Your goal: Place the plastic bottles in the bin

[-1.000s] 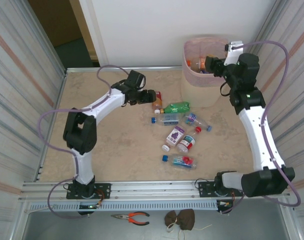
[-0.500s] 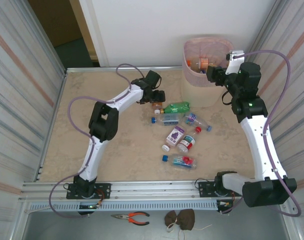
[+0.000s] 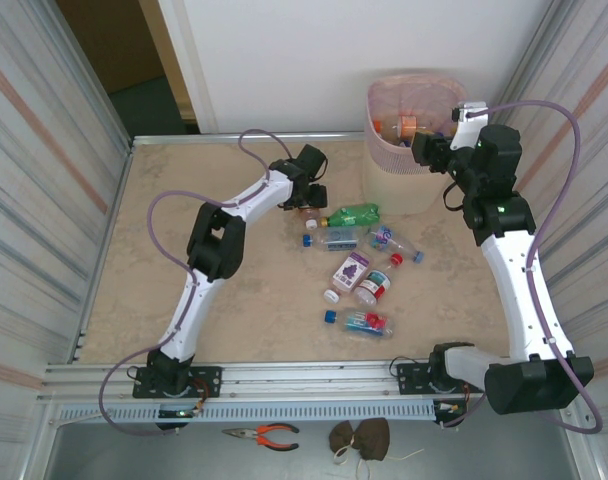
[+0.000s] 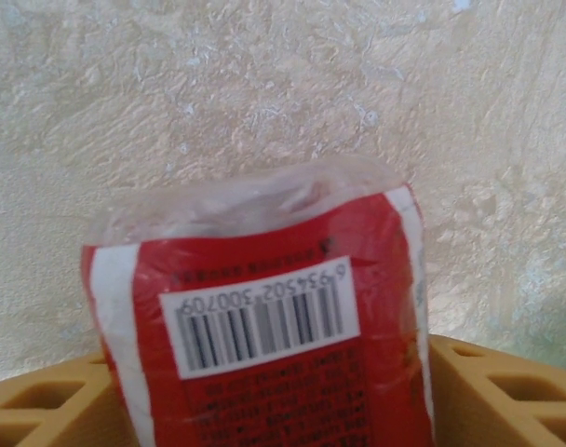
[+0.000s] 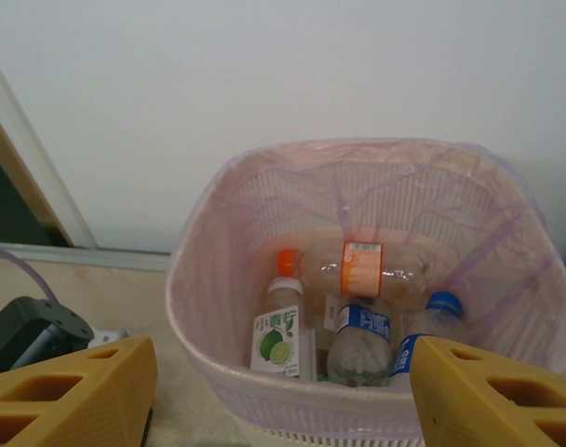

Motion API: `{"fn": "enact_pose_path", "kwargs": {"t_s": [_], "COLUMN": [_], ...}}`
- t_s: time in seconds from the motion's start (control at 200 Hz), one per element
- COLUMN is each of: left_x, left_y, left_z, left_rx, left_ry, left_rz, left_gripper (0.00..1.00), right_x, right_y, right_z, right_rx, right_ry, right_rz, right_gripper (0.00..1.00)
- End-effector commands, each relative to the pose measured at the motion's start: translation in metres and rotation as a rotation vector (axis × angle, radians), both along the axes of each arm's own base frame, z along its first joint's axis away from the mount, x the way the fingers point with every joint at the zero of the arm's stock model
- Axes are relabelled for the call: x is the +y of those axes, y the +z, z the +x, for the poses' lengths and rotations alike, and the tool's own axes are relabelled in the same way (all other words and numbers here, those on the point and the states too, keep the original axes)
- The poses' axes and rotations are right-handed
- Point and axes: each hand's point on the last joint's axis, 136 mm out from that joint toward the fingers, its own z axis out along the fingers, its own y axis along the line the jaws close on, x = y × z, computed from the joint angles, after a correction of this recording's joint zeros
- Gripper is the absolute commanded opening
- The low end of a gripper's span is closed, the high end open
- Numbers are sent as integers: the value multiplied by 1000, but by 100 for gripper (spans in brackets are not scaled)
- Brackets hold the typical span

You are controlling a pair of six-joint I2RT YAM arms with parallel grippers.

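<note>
Between the fingers of the left claw [image 4: 274, 396], the red-label bottle [image 4: 264, 317] shows a white barcode patch [image 4: 260, 321], and the digits above the bars read 6 934502 300709. Dark print just below the bars is too fine to make out. Ahead of the right claw [image 5: 283, 391], down in the bin [image 5: 199, 307], the lime-label bottle [image 5: 278, 335] carries Chinese characters, too small to be sure of. To its right, the orange-label bottle [image 5: 362, 270] has unreadable print.

Top camera overlooks the whole counter [image 3: 274, 300] from behind. Left wrist camera sits very close, seemingly facing down; right wrist shares the bin [image 5: 229, 233] with top.
</note>
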Motion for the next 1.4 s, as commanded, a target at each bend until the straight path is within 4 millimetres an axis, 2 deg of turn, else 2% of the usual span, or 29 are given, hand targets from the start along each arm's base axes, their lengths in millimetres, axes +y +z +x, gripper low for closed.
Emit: {"fn": "enact_pose_path", "kwargs": {"t_s": [0.0, 0.165, 0.245, 0.411, 0.426, 0.446, 0.546, 0.757, 0.962, 1.192, 1.393], "left_x": [9, 23, 30, 42, 42, 43, 40, 37, 25, 25, 25], "left_y": [10, 35, 54, 103, 102, 117, 149, 207, 258, 286, 298], "left_z": [0, 2, 2, -3, -3, -6, -16, -54, -109, -153, -179], "left_rx": [-18, -64, -102, -212, -216, -249, -342, -513, -693, -844, -932], "left_ry": [6, 14, 10, -30, -39, -50, -148, -333, -599, -802, -924], "left_rz": [35, 27, 10, -42, -40, -54, -99, -178, -287, -295, -279], "left_gripper": [68, 64, 62, 61, 61, 61, 59, 55, 55, 54, 53], "right_x": [0, 6, 11, 27, 29, 31, 42, 71, 107, 142, 181], "right_y": [3, 6, 6, 9, 9, 9, 9, 10, 10, 12, 15], "right_z": [-7, -9, -10, -15, -15, -16, -19, -31, -47, -61, -80], "right_rx": [-7, -11, -8, -10, -10, -8, 7, 58, 131, 280, 347], "right_ry": [5, 18, 30, 75, 80, 87, 124, 216, 339, 439, 561], "right_rz": [27, 30, 36, 60, 64, 71, 111, 189, 258, 420, 467], "right_gripper": [70, 70, 70, 70, 70, 70, 70, 69, 70, 70, 80]}}
